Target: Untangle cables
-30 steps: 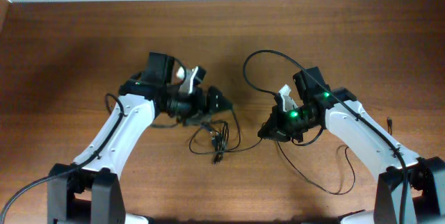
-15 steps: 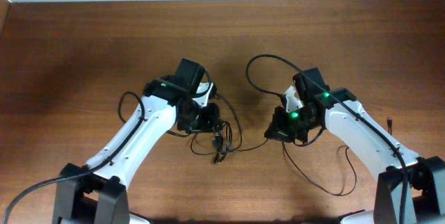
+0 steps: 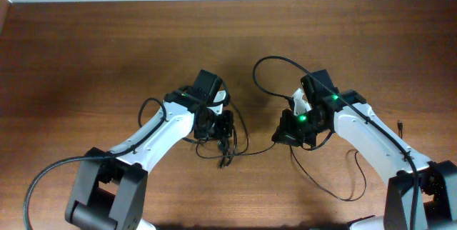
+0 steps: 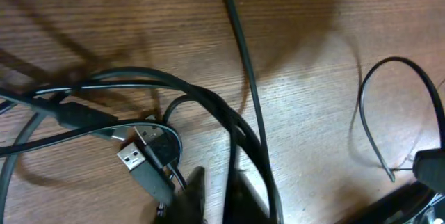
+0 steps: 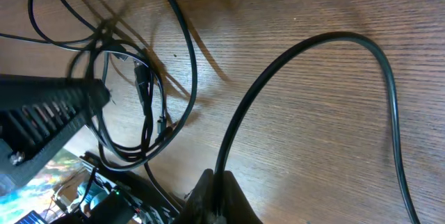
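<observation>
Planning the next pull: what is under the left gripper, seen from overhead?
The left gripper covers the top of the cables; loose loops stick out below it on the table. The pinch is hidden overhead; the wrist view shows a black strand between the jaws.

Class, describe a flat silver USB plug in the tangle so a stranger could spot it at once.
On the wooden table, find the knot of black cables near its middle. Inside its loops, seen from the left wrist, lies a USB plug: one of two ends with a wide, flat, silvery metal tip.
</observation>
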Controlling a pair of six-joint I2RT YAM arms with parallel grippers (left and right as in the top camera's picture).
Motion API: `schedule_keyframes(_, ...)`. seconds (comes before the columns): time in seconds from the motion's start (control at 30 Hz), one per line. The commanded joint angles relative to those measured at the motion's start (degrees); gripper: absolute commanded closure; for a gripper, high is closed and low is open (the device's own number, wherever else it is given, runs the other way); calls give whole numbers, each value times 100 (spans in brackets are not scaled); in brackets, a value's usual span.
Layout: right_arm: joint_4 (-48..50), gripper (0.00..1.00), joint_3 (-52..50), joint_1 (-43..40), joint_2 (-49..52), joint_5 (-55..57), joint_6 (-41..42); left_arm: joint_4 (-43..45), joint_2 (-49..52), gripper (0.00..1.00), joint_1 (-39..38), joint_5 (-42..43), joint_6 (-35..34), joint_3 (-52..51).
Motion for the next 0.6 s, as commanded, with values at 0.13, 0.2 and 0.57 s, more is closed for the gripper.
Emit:
schedule_keyframes(0.13,-74,96,44,-37,15,629,-20,-339,-28,100,234,1320,509,166)
schedule_keyframes(0.2,-107,96,44,-37,15,859,-17,-903,-223,100,586,2184,774,573)
schedule_keyframes(0.57,-352,96,44,-37,15,1869,116,-1473,-1311,100,2503,1062,898,1078)
